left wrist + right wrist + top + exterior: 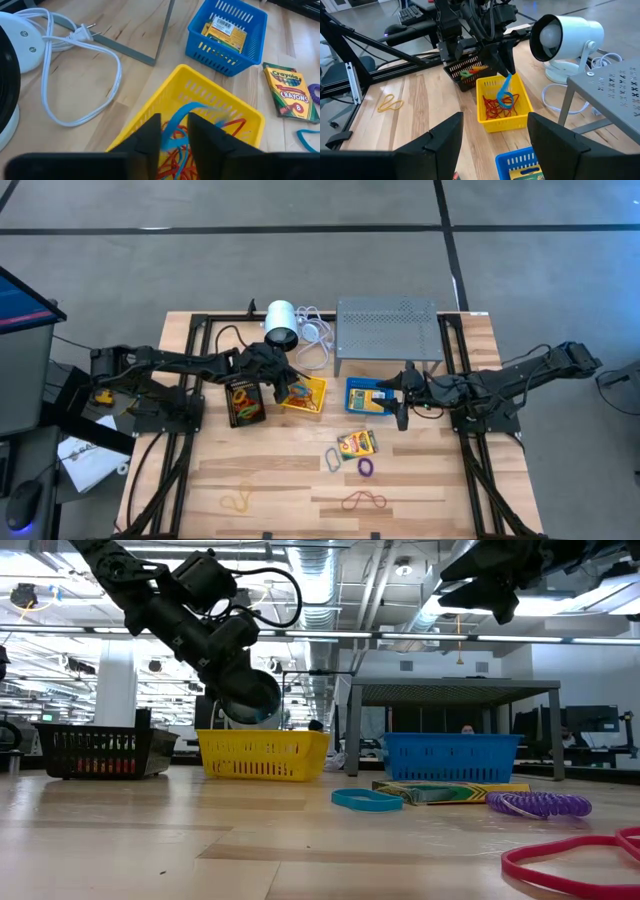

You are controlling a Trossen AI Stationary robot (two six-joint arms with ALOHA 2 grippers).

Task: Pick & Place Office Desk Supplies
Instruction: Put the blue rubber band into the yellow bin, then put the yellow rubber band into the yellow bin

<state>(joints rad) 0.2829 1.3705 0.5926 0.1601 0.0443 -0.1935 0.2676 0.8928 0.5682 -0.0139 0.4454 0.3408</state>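
On the pale wooden slatted surface (300, 470), the left tool (507, 70) hangs over the yellow plastic basket (502, 119) of red rubber-band loops (496, 107), fingers slightly parted with a blue rubber band (505, 94) dangling between them. The right tool (402, 412) hovers open beside the blue plastic basket (368, 396) holding a crayon box (224, 33). Another yellow-and-green crayon box (357, 443) lies on the surface
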